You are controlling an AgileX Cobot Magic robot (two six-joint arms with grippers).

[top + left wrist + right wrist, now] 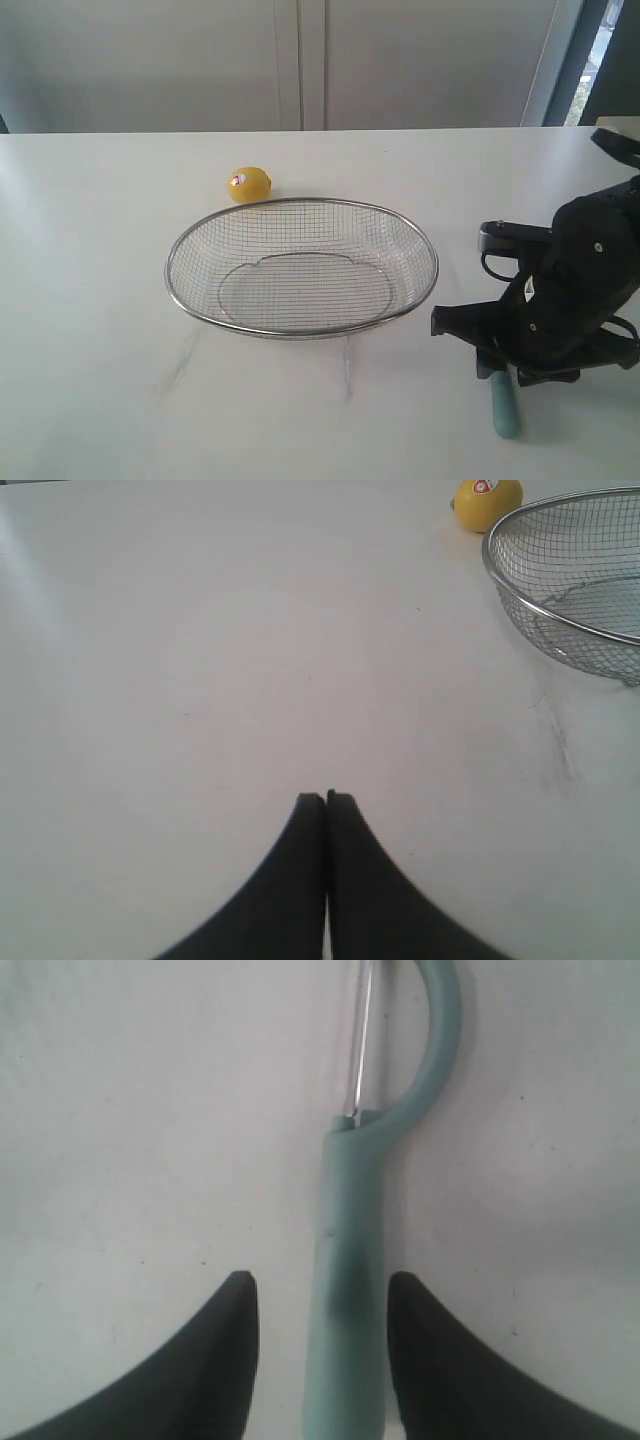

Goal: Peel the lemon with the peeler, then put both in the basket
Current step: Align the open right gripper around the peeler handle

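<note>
The yellow lemon [248, 184] with its red-and-white sticker rests on the white table just behind the wire mesh basket [300, 330]. The teal peeler [348, 1330] lies flat on the table at the front right; in the exterior view only its handle end [505, 408] shows under the right arm. My right gripper [322, 1282] is open and low over the peeler, one finger on each side of the handle, with gaps on both sides. My left gripper [326, 798] is shut on nothing above bare table; its view shows the lemon [487, 500] and the basket [520, 600] far off.
The black right arm [560, 300] covers part of the table's right side. A grey wall stands behind the table's far edge. Faint scuff marks [180, 365] lie on the tabletop in front of the basket.
</note>
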